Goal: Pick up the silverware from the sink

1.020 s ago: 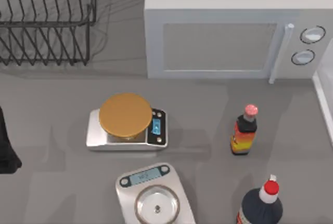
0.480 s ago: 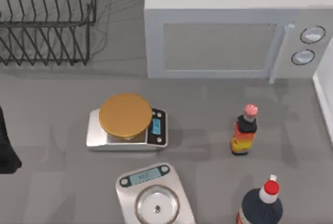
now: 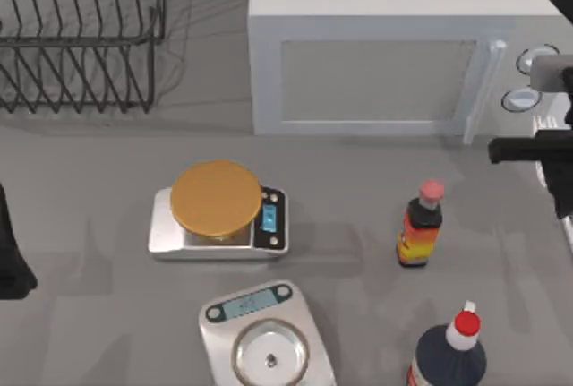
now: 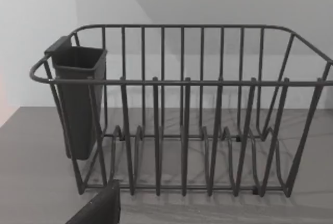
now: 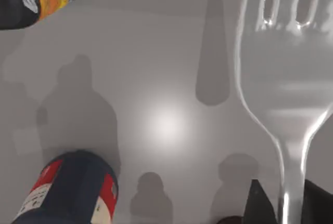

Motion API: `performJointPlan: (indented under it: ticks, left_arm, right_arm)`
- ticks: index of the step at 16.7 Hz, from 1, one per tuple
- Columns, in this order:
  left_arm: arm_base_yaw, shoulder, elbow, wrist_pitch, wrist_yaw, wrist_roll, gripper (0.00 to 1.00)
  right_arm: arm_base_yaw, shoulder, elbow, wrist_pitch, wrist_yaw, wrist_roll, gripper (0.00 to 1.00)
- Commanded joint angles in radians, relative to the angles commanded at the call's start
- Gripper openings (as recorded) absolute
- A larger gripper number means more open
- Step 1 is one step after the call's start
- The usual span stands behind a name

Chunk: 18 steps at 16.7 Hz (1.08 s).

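The fork [image 5: 283, 78] hangs above the grey table [image 5: 156, 78], its handle pinched between the closed fingers [image 5: 258, 203] of the right gripper [image 5: 283, 206], at the table's right edge beside the microwave [image 3: 376, 55]. Two bottles [image 3: 421, 225] stand nearby. The left arm [image 3: 11, 252] is parked at the left edge, facing the rack [image 4: 182, 130]; its fingers' state cannot be told.

Glossy metal fork [image 5: 283, 78]; matt wire rack [image 4: 182, 115].

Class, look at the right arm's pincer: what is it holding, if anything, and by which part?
The right pincer holds the silver fork by its thin handle, just below the head; tines point away.
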Motion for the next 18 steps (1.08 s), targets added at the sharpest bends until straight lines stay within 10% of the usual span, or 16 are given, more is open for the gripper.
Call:
performJointPlan:
  ticks: [18]
  left_arm:
    - [0.000,0.000,0.000,0.000,0.000,0.000,1.00]
  right_arm:
    - [0.021,0.069,-0.373,0.437,-0.005,0.015,0.00]
